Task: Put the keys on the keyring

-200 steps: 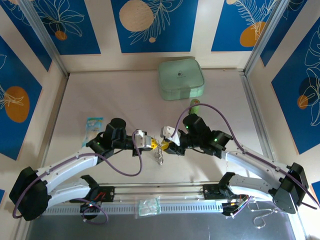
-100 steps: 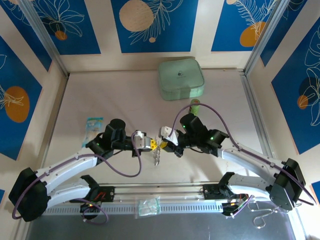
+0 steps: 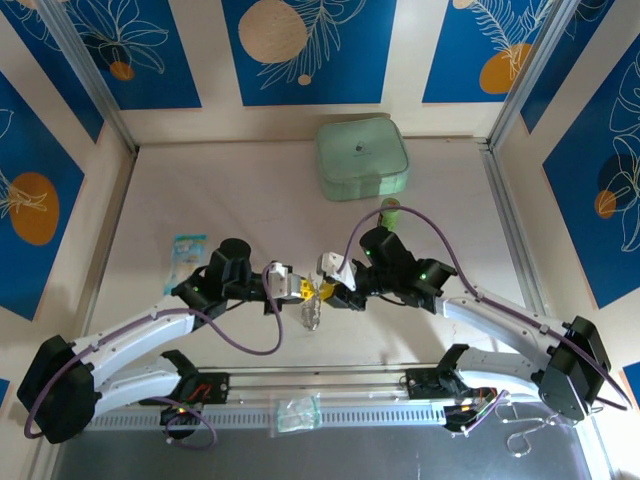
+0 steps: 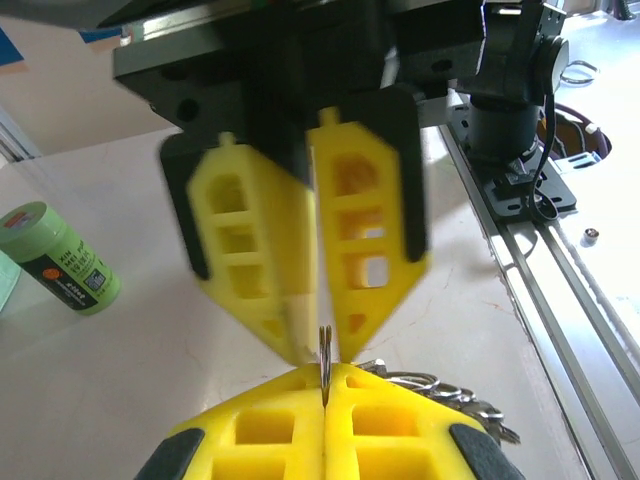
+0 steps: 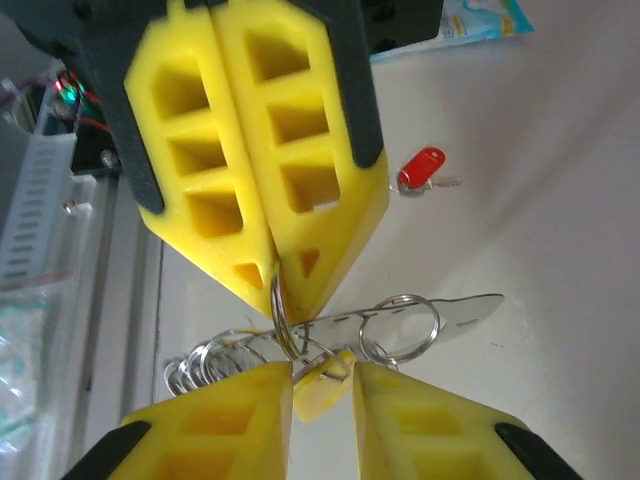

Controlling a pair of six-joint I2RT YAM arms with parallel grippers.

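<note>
At the near rail lies a clear plastic bag (image 3: 297, 413).

Beyond it, my two pincers meet tip to tip over the middle of the bench (image 5: 540, 200).

Left pincer (image 4: 325, 372): the yellow pads are pressed together and pinch the thin wire of the keyring (image 5: 215, 362) edge-on at their very tips. The rest of the keyring, with its chain-like links, hangs below the pads, clear of the bench.

Right pincer (image 5: 322, 370): the pads stand somewhat apart. The yellow key (image 5: 320, 395) sits head-first in the gap between them. I cannot tell whether the pads press on it or merely flank it. The head is just beside the pinched wire. Whether it is threaded on I cannot tell. A smaller round ring (image 5: 400, 325) lies in the same cluster, touching a flat silvery strip.

The red key (image 5: 421, 167) lies flat on the bench, apart from the keyring and from both pincers, on the far side of the left pincer as the right wrist sees it.

Further out, a small printed packet (image 3: 187, 250) lies to the left beside my left arm. A green cylinder (image 4: 60, 260) lies behind my right arm. The pale green square case (image 3: 362, 158) rests near the back wall.
</note>
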